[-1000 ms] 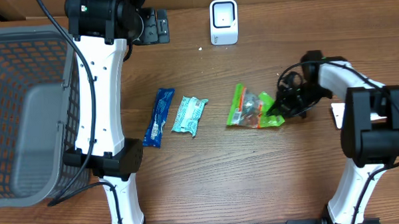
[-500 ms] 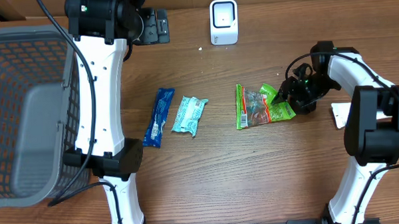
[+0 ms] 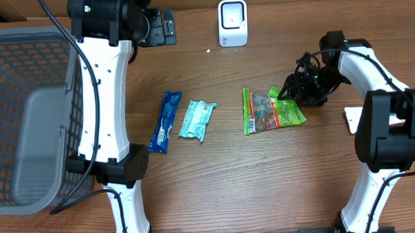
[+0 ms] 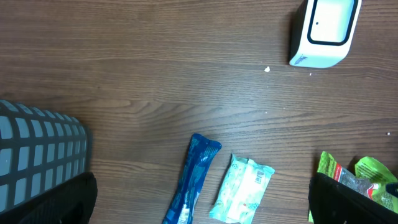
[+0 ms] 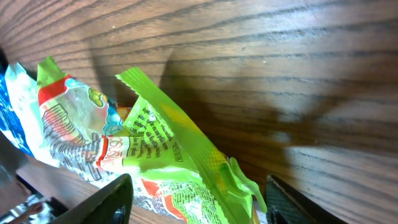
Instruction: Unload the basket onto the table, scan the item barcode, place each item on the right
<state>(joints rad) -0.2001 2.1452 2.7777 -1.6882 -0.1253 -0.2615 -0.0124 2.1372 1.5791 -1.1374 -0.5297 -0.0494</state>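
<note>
Since a second ago the right tool (image 3: 298,91) has let go of the green snack bag (image 3: 272,111) and drawn back a little toward the white scanner (image 3: 232,22). The bag has also turned and now lies flat on the worktop (image 3: 279,176). It sits on the robot's side of the scanner, slightly to the right, well apart from it.

From overhead I cannot make out the right tool's jaws. The right wrist view shows them spread, one dark finger (image 5: 112,199) on either side of the bag's crinkled green end, pinching nothing. That close view also shows the printed text on the bag, which the overhead does not.

The left tool (image 3: 161,28) hangs just left of the scanner with its jaws spread wide and empty. Its wrist view looks down on a blue packet (image 4: 194,180) and a teal packet (image 4: 244,191). Both lie on the robot's side of the scanner, to the left. Only the overhead shows the whole grey basket (image 3: 27,116), far left of the scanner.
</note>
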